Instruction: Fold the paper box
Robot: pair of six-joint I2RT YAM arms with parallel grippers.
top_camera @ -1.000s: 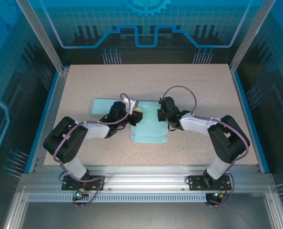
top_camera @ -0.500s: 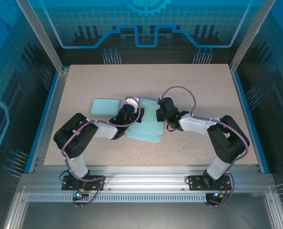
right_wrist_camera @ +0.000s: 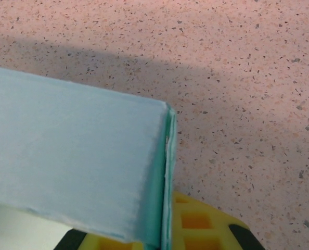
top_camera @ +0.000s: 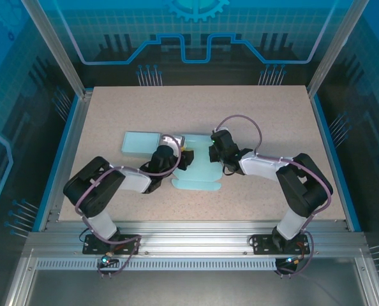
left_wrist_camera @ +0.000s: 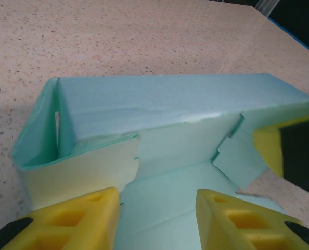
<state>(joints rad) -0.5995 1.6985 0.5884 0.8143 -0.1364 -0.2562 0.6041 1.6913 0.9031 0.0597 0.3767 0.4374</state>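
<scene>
The paper box (top_camera: 199,173) is pale teal card, partly folded, in the middle of the table. In the left wrist view its far wall (left_wrist_camera: 170,104) stands up, with a left corner flap (left_wrist_camera: 79,169) folded in. My left gripper (left_wrist_camera: 157,219) is open over the box floor, its yellow fingers (left_wrist_camera: 84,221) apart and pinching nothing; from above the left gripper (top_camera: 184,159) sits at the box's left side. My right gripper (right_wrist_camera: 167,237) is shut on the box's right wall edge (right_wrist_camera: 166,172); from above the right gripper (top_camera: 213,153) is at the box's upper right.
A separate closed teal box lies to the left of the box, just behind my left arm. The speckled table (top_camera: 272,115) is bordered by blue rails and a metal frame. My right finger (left_wrist_camera: 271,148) shows at the right of the left wrist view.
My left jaws have spread wider and the left gripper has barely shifted. The box has turned and shifted slightly. The right gripper keeps its grip in place.
</scene>
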